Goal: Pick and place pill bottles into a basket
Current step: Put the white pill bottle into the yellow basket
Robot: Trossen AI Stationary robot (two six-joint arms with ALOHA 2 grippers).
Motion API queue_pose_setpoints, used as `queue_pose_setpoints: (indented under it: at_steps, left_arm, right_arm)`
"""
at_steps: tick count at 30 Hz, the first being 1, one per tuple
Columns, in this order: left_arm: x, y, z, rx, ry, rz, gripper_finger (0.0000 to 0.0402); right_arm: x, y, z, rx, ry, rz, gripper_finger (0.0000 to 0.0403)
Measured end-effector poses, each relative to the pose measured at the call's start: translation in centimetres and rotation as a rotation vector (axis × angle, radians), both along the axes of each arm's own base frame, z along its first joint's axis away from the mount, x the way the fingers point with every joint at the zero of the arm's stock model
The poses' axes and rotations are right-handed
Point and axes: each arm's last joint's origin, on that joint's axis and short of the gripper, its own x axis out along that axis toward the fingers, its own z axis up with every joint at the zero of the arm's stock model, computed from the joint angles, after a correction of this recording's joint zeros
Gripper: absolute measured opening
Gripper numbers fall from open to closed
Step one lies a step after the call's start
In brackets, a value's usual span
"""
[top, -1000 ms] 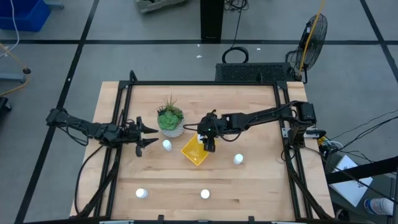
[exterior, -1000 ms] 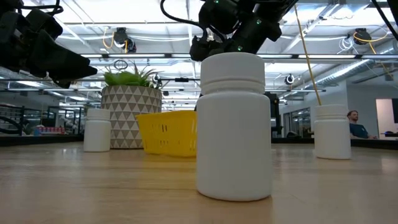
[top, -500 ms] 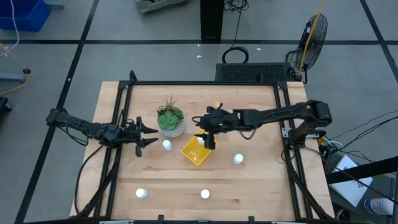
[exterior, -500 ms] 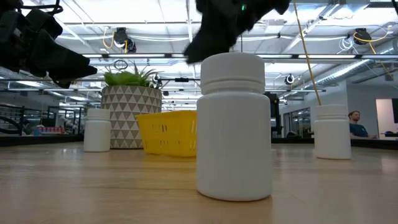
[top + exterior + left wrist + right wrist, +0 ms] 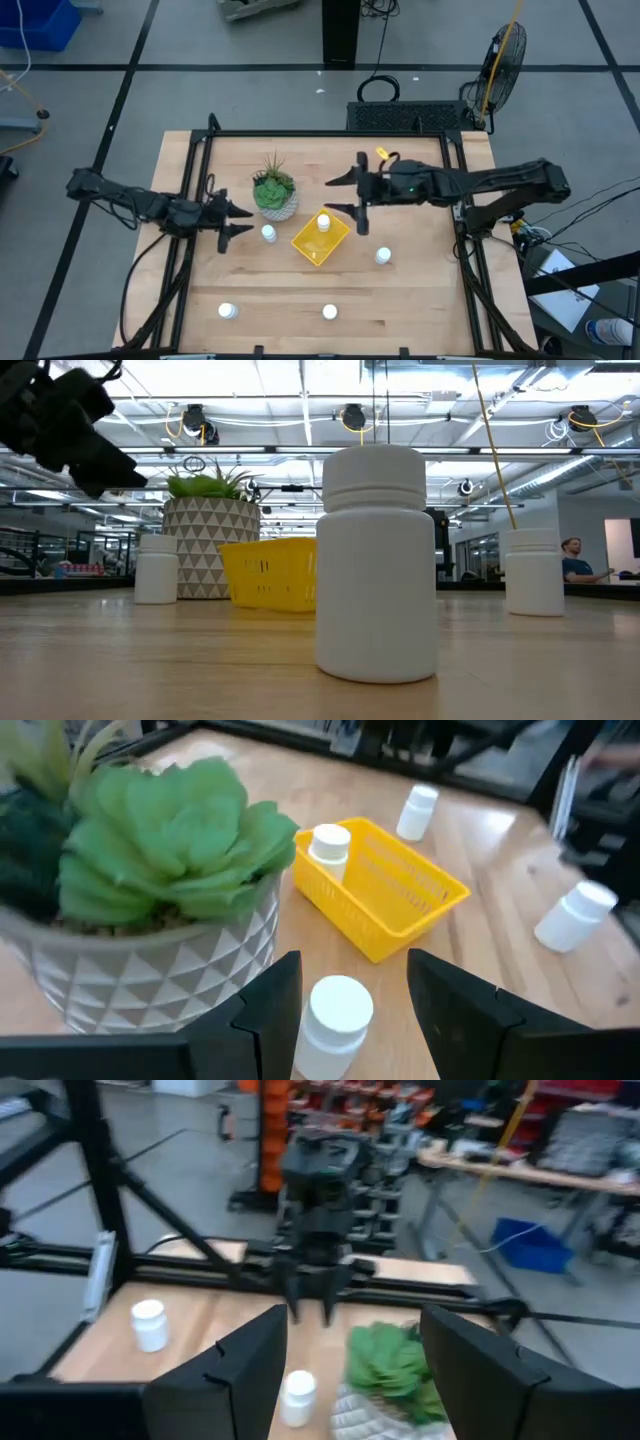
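Although the nearest small white plastic pill bottle (image 5: 377, 563) blocked much of the low view, one bottle (image 5: 323, 222) stood inside the shallow yellow plastic basket (image 5: 334, 241) mid-worktop. Right fingers (image 5: 359, 200) hung partly open and empty beside the basket. Left fingers (image 5: 232, 219) stood narrowly parted, holding nothing, facing another bottle (image 5: 268, 233) beside the white patterned plant pot (image 5: 275, 208). Bare wooden worktop (image 5: 400, 320) lay toward its near edge

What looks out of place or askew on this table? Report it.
Little stands out. The yellow basket sits turned at an angle to the table edges, with one pill bottle upright inside. The four other bottles stand upright on the wood. Nothing is spilled or visibly damaged.
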Motion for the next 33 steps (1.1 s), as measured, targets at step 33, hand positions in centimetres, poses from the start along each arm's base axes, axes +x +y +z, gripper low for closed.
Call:
queue_pose_setpoints:
  at_steps: [33]
  left_arm:
    - [10.8, -1.3, 3.1, 0.009, 0.759, -0.006, 0.0266]
  right_arm:
    - [-0.9, -0.5, -1.6, -0.017, 0.017, -0.011, 0.0238]
